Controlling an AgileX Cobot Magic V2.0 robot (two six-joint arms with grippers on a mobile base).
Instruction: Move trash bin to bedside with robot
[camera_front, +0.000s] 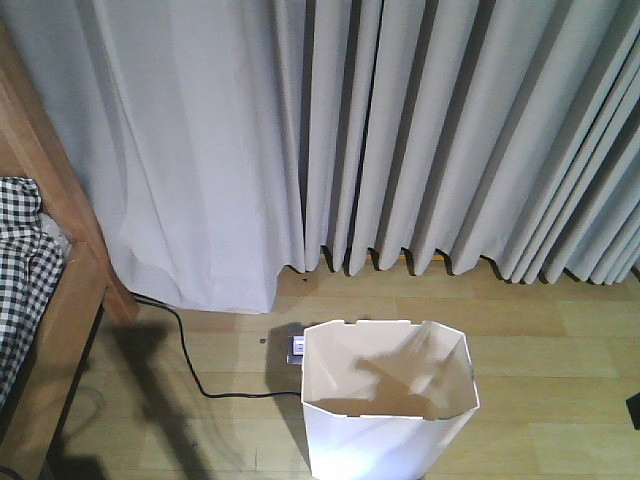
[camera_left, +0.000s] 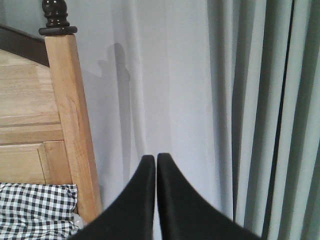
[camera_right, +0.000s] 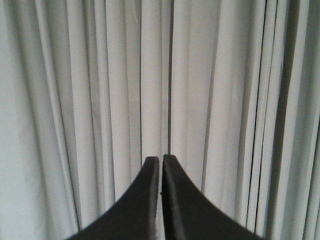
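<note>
On the wooden floor (camera_front: 560, 340) the trash bin (camera_front: 385, 420) stands upright, right of the bed (camera_front: 55, 300); left claw (camera_left: 156, 165) and right claw (camera_right: 161, 165) clenched empty, pointing above at curtains (camera_front: 400, 130); left looks nearer the bed.

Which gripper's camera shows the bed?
The left gripper: its view takes in the wooden bedpost and checked bedding. The right gripper faces only curtain.
</note>
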